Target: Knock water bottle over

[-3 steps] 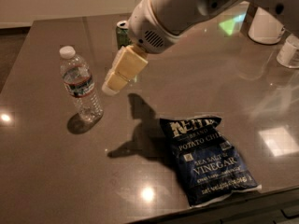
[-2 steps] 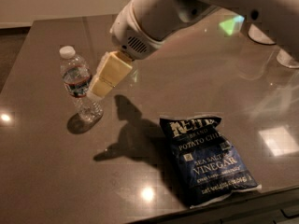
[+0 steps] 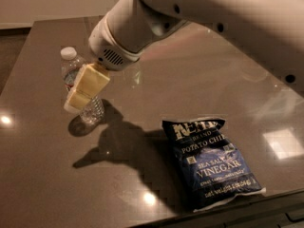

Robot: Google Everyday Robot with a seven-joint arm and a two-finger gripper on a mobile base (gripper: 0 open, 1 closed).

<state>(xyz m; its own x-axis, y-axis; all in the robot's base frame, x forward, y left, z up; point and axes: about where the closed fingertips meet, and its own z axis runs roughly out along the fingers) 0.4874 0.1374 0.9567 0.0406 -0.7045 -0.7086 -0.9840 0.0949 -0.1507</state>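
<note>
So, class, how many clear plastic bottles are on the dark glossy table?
1. The clear ribbed plastic water bottle with a white cap stands at the left of the table, partly behind the cream gripper. The robot arm may hide others.

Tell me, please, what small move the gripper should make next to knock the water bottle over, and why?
Probably a short sideways push, away from the chips bag, high on the water bottle. It stands upright on the table, and the gripper sits across its body, beside or against it; contact cannot be confirmed. Pushing high should tip rather than slide it.
</note>
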